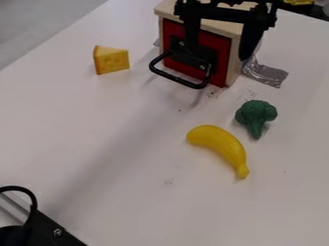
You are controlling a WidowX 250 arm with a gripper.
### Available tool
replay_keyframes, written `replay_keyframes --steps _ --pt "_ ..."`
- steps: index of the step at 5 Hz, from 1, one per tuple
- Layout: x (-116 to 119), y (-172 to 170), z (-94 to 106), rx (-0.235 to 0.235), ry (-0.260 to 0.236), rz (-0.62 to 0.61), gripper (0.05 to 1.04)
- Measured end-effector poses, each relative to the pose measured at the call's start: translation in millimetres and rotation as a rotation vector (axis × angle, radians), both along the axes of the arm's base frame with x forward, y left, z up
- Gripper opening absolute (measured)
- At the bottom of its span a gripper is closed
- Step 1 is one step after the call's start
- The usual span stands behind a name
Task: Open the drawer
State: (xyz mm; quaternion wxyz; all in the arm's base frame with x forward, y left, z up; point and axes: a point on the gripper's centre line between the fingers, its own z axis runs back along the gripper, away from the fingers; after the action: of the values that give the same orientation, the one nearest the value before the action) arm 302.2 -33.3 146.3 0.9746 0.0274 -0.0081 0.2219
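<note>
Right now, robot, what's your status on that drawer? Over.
Black two-finger gripper open, at the wooden box. Red drawer shut, black loop handle ungripped. Yellow cheese wedge and green broccoli off to either side.

So the box (164, 8) sits at the far side of the table (116, 144), drawer (220, 48) in it, handle (177, 79) on the drawer's near face. Cheese (112, 60) is off to the left of the box, tape (267, 75) stuck down just right of it. Broccoli (256, 114) lies nearer, towards the right, and the banana (220, 144)'s nearer still, kinda just left of the broccoli.
</note>
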Motion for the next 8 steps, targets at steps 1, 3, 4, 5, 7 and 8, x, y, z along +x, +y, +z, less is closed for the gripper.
replay_keyframes --steps 1,3,4,5,7,8 --pt "-1 0 -10.2 0.005 0.035 -0.002 0.999" --pt "12 2 -34.3 0.012 0.066 0.014 0.999" --pt "21 5 -37.0 0.004 0.011 0.095 0.999" --pt "23 20 -47.5 -0.026 -0.029 0.273 0.998" --pt "26 47 -59.5 -0.031 -0.095 0.517 0.999" --pt "27 60 -63.7 -0.031 -0.133 0.638 0.999"
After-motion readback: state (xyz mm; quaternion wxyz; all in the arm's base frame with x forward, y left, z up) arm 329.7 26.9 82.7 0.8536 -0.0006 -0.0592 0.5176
